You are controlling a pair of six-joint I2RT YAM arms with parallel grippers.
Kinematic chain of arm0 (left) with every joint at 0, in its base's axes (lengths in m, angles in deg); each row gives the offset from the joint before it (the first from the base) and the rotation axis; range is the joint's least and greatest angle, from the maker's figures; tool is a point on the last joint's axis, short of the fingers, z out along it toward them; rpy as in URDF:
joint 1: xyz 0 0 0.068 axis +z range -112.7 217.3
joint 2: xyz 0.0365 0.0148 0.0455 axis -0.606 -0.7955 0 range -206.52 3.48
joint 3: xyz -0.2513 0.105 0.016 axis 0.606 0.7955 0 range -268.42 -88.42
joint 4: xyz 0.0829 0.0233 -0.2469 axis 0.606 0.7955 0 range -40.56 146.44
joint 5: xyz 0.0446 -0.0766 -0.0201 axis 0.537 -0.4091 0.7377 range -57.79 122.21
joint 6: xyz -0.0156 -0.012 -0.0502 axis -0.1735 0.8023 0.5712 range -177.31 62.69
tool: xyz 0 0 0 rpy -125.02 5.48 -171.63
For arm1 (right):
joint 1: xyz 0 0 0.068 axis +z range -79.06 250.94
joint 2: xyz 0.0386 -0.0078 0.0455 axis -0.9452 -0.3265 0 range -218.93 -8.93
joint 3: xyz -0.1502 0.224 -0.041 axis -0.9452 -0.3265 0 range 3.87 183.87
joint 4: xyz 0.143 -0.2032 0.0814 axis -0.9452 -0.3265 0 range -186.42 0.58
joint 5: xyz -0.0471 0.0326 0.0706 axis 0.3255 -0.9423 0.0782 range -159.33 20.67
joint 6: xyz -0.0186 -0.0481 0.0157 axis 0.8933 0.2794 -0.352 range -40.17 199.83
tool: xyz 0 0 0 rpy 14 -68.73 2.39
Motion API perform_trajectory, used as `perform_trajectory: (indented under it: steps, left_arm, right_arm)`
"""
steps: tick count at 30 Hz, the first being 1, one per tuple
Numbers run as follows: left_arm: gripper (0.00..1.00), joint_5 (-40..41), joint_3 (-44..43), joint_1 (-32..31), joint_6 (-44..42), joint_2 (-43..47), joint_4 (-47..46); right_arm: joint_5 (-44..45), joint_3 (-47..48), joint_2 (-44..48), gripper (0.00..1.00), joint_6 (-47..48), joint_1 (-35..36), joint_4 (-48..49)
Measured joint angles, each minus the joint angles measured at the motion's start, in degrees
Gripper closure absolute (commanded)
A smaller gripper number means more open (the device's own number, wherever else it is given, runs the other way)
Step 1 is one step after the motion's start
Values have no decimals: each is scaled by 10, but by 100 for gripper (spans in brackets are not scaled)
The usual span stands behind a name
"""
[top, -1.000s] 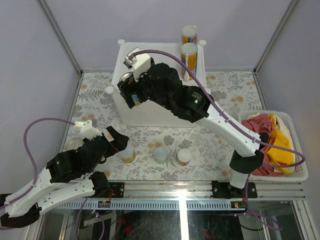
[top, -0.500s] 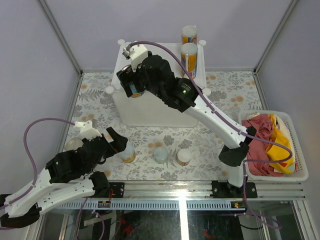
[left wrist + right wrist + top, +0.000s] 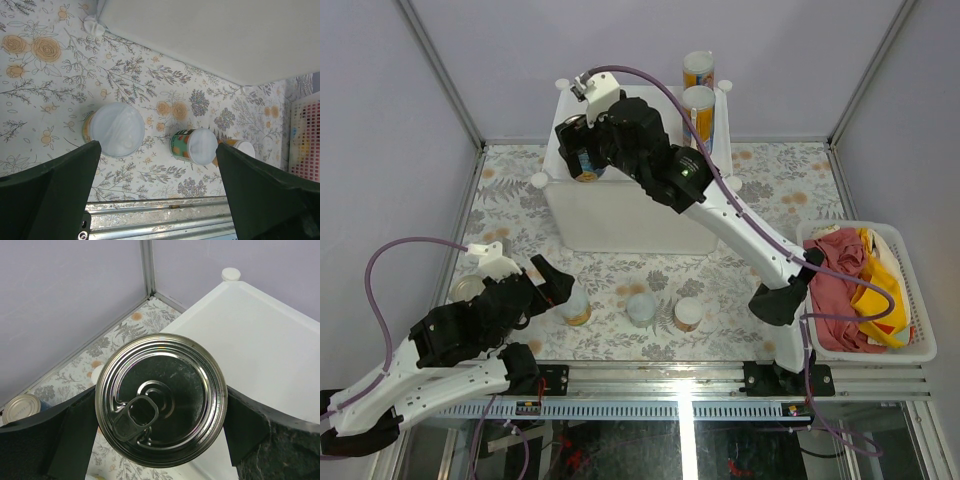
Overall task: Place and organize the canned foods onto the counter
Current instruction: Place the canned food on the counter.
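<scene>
Right pincer (image 3: 582, 158): pinching the blue-labelled tin (image 3: 161, 399), one finger pressed to each side of it, pull-tab top facing the wrist camera. The tin sat over the near-left corner of the white cabinet (image 3: 630, 215), partly past its edge. Could not tell whether its base touched the cabinet top.

Two tall yellow-orange cans (image 3: 698, 118) stood upright, one behind the other, at the far-right side of the cabinet top, well apart from the held tin.

Left pincer (image 3: 157, 146): spread wide, gripping nothing, hanging above the floral surface (image 3: 45, 90) in front of the cabinet.

Below it, three cans stood in a row on that surface: a white-lidded can (image 3: 116, 130), a green can (image 3: 195, 146) and an orange can (image 3: 244, 147) just beside the green one and partly hidden by it.

A second tin (image 3: 468, 290) with a metal top stood beside the left arm.

A basket (image 3: 918, 330) of red and yellow cloth was at the right edge.
</scene>
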Motion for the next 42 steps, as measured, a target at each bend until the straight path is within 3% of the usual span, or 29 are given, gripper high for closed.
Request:
perform_trajectory:
  steps: [23, 42]
  left_arm:
    - [0, 0, 10, 0, 0, 3, 0]
    - [0, -1, 16, 0, -37, -2, -23]
  right_arm:
    - [-6, 49, -64, 94, -8, -74, 49]
    - [65, 54, -81, 90, 14, -111, 51]
